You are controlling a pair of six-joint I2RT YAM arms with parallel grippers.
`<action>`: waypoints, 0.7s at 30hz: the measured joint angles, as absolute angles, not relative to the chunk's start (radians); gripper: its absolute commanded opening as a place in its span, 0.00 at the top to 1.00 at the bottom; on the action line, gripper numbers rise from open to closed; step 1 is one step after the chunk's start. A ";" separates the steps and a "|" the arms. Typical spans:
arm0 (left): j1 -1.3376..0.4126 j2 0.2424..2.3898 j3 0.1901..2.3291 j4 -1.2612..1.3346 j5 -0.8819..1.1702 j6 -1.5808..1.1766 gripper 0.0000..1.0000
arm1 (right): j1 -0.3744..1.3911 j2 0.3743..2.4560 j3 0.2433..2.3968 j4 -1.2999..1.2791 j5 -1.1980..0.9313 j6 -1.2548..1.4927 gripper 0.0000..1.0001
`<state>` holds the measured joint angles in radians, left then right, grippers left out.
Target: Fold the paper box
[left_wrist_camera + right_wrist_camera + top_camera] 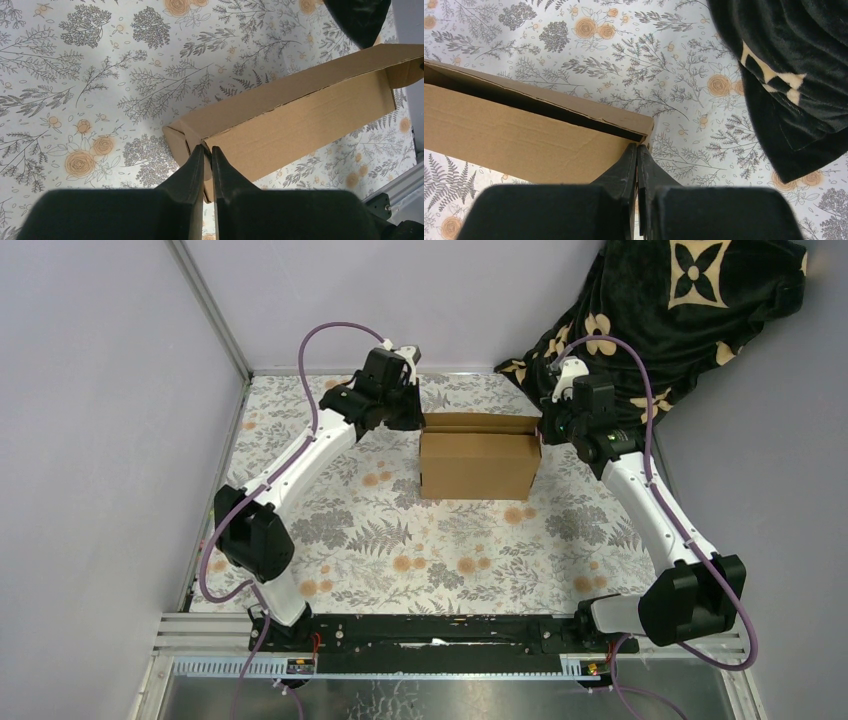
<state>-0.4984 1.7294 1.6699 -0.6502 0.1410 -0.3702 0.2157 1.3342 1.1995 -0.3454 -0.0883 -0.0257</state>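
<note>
While the paper box [477, 465] stands near the table's [330, 540] far edge, left gripper [208, 148] and right gripper [637, 146] each pinch an end wall, jaws nearly closed

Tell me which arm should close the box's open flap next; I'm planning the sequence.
Probably the right. The right gripper is shut on cardboard at the paper box corner beside the open gap under the flap. The left gripper pinches cardboard at the other end and can steady it.
</note>
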 measured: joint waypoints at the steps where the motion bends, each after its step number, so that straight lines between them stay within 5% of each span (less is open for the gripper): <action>1: -0.498 1.734 1.675 -0.651 0.141 -0.376 0.87 | 0.216 1.333 1.199 -0.345 -0.085 -0.022 1.00; 21: -0.480 1.788 1.739 -0.667 0.175 -0.450 0.88 | 0.217 1.319 1.166 -0.297 -0.023 0.062 1.00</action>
